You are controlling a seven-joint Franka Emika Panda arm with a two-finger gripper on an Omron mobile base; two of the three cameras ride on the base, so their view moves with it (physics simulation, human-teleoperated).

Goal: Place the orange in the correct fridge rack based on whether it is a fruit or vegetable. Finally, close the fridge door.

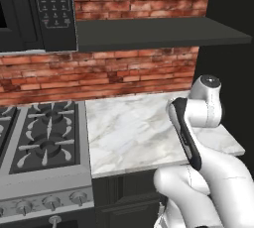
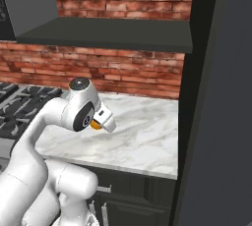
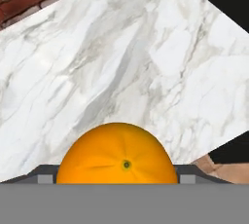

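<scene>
Above the marble counter (image 2: 142,127), the gripper (image 2: 101,122) pinches the orange (image 3: 117,154) between its fingers, clear of the stone. The carry probably calls for a steady, firm hold while swinging right toward the fridge.

Bright orange (image 3: 116,155) with a dark stem dot, white counter (image 1: 134,133) veined in grey marble, red-brown brick wall (image 1: 99,73) with pale mortar, black stove grates (image 1: 44,133), dark shelf (image 2: 108,36)
</scene>
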